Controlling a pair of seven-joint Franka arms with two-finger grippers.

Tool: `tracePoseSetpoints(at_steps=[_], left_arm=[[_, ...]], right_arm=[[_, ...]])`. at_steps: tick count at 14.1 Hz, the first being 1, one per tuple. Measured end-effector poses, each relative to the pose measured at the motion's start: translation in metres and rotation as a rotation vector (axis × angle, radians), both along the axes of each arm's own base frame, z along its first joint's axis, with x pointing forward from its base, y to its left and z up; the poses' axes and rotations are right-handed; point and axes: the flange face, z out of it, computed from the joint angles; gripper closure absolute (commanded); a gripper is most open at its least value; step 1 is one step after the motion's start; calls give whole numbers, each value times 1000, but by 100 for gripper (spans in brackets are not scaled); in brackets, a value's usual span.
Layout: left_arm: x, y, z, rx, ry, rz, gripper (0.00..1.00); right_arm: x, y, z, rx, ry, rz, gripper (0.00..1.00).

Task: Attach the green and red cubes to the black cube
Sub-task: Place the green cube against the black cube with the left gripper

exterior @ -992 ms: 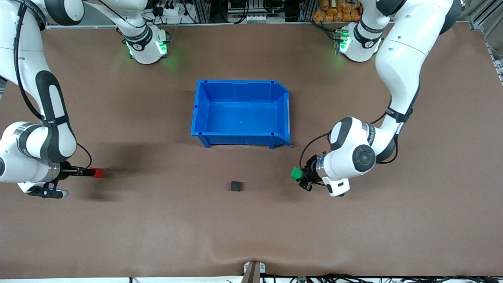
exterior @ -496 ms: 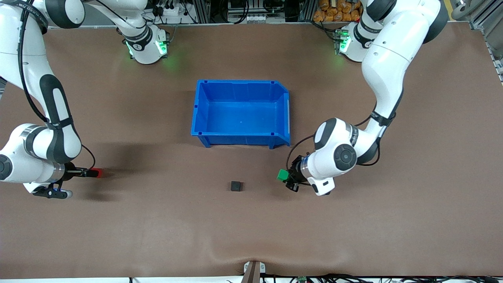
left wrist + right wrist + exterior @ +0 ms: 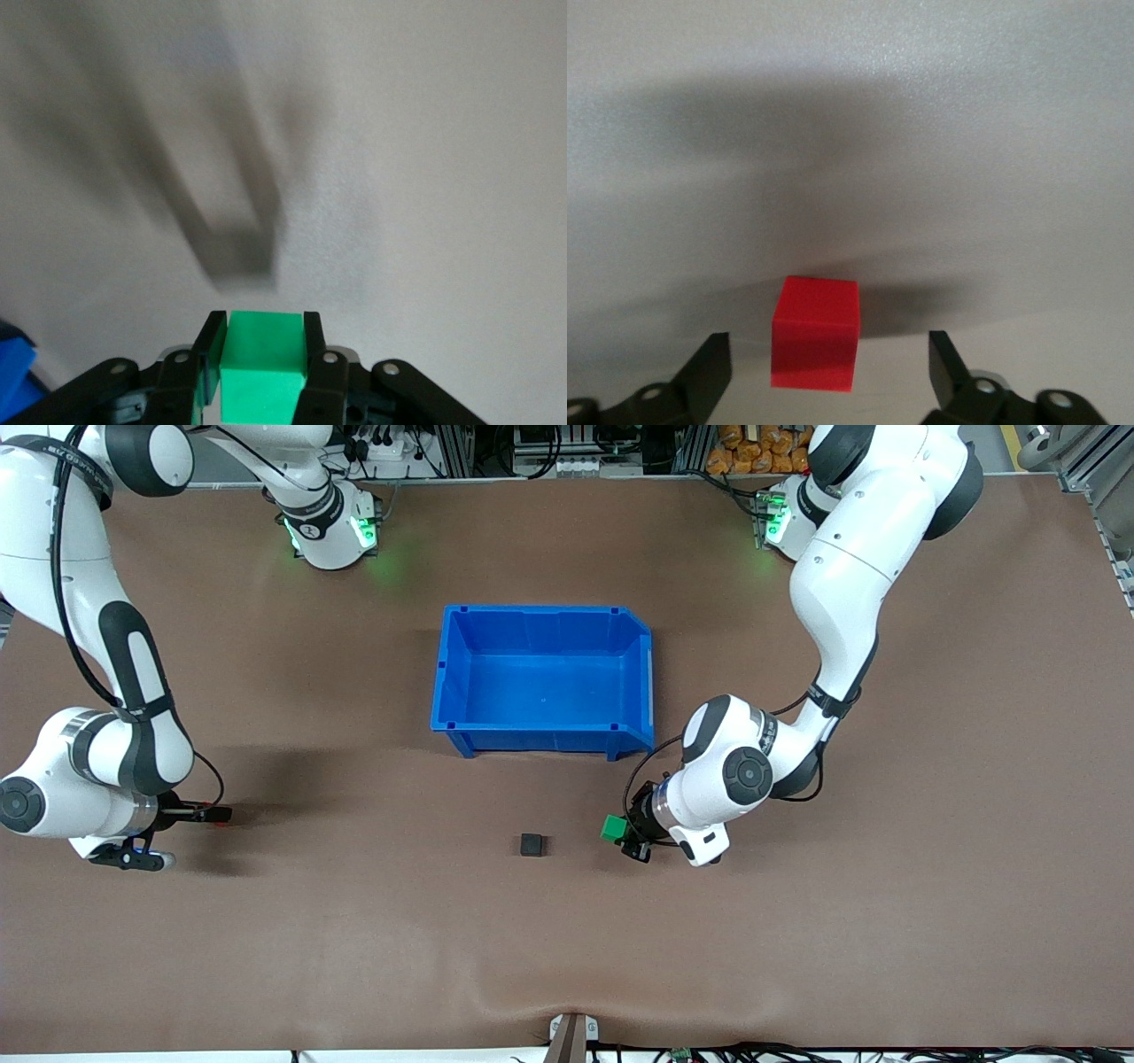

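Brown, matte and faintly textured, the table (image 3: 797, 957) gives every cube a flat bed to sit square on, which suits a job of pressing faces together. Blue moulded plastic forms the bin (image 3: 454, 673), an open-topped box with one cut-down wall; it stands between the robots' bases and the black cube, and from the task sentence it seems to play no part in the joining.

White and glossy, the left arm reaches low across the table, its left gripper (image 3: 625, 834) clamped on the green cube (image 3: 611, 828); the left wrist view shows the dark fingers (image 3: 209, 354) pressed on two flat sides, leaving the forward face bare, probably so that face can meet the black one. It hangs just over the table near the black cube, toward the left arm's end.

Toward the right arm's end, the right gripper (image 3: 208, 813) sits low with its jaws spread wide; the red cube (image 3: 815, 332) stands between them, untouched by either finger, on or just above the table.

The black cube (image 3: 532, 844) rests alone, dull and sharp-edged, nearer the front camera than the bin, well apart from red.
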Motion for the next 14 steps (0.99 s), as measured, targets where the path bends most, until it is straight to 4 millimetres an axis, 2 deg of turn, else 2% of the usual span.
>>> tracePoseSetpoints(at_steps=[1,3,5,7,11,14], left_arm=[[-1,-4,-1,-2,0,13,100],[-2,-12,-5,1,-7,38,100],[-3,-21,-8,-7,-15,86,100],[-3,-26,-10,-27,-18,162,100],[-6,-38,-12,-50,-19,239,100],[-12,-47,-20,-18,-41,224,100]], right_arm=[[0,1,0,-1,0,-8,26],[1,1,0,-3,-3,-14,29],[1,1,1,-2,-8,-21,39],[2,1,2,8,-15,-34,55],[3,1,3,15,-20,-44,100],[3,2,3,17,-14,-57,100]])
